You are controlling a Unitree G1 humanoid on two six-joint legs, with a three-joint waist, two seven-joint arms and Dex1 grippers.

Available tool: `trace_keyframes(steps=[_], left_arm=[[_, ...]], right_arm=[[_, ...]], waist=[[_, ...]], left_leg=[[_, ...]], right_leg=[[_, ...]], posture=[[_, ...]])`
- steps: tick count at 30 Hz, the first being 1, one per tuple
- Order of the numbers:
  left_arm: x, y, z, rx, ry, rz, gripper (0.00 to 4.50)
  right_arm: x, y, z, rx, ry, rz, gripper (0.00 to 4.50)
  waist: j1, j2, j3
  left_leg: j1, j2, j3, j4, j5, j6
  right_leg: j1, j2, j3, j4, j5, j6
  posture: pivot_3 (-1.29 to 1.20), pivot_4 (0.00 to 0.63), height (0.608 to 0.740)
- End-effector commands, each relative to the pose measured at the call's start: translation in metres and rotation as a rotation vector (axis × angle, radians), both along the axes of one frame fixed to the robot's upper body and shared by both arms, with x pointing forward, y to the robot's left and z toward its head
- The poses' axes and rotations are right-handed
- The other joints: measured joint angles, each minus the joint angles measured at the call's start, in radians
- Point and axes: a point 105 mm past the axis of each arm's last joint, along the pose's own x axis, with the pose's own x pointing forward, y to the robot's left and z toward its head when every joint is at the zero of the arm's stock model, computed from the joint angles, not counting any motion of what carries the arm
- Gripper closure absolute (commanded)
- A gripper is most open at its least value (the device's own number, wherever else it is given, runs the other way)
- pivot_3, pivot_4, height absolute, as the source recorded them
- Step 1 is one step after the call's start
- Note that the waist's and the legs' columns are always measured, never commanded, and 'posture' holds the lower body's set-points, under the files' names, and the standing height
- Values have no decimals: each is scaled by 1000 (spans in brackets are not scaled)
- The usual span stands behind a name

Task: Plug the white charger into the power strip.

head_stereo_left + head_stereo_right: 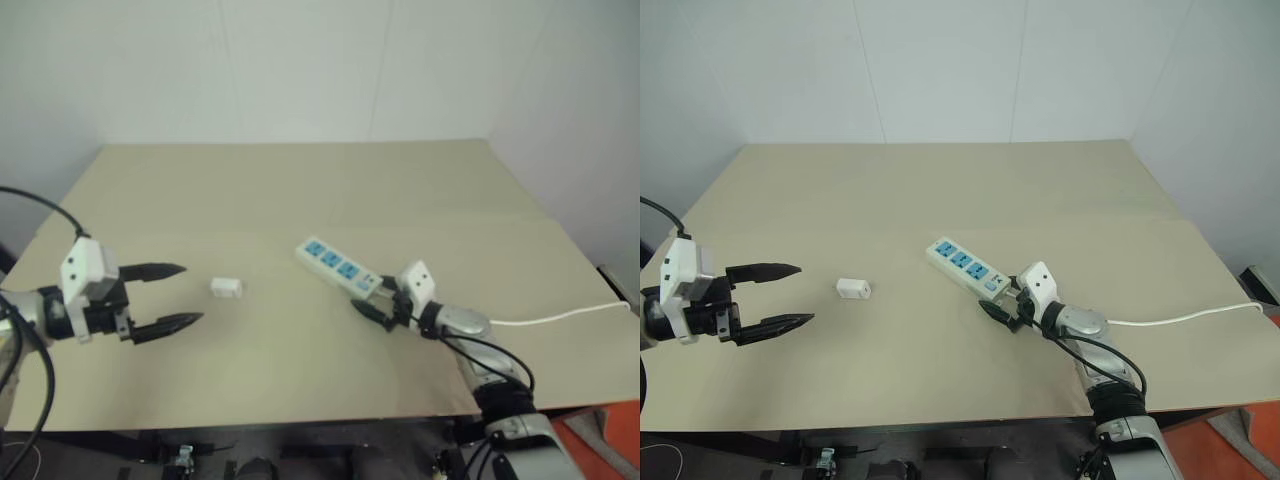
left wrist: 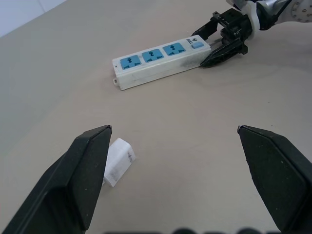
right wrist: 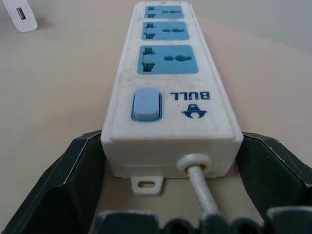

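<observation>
The right gripper (image 1: 378, 301), jaws spread, straddles the power strip's (image 1: 338, 265) switch end, while the white charger (image 1: 226, 288) lies at three o'clock of the released left gripper (image 1: 176, 296).

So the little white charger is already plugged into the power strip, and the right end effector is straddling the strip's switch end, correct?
Not quite. The white charger is not plugged in: it lies loose on the table, apart from the power strip, as the left eye view shows. The rest holds: the right end effector straddles the strip's switch end with its fingers either side.
</observation>
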Motion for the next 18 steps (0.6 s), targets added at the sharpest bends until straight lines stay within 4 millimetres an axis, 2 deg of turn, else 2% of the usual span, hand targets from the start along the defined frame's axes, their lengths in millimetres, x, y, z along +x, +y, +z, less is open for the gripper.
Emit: trace_keyframes(steps=[1,11,16,18], left_arm=[[-2,-1,11,2,-45,0,0],[2,-3,10,0,-47,-7,0],[2,-4,10,-3,-49,-9,0],[2,-3,10,-3,-50,-9,0]], right_arm=[[3,0,11,45,-45,2,8],[5,12,6,74,-28,25,8],[6,12,3,67,-14,24,1098],[5,12,1,62,-16,20,1093]], waist=[[0,0,0],[-4,0,0],[-4,0,0],[-4,0,0]], left_leg=[[0,0,0,0,0,0],[1,0,0,0,0,0],[1,0,0,0,0,0],[1,0,0,0,0,0]], right_leg=[[0,0,0,0,0,0],[0,0,0,1,0,0],[0,0,0,1,0,0],[0,0,0,0,0,0]], posture=[[0,150,740],[0,150,740],[0,150,740],[0,150,740]])
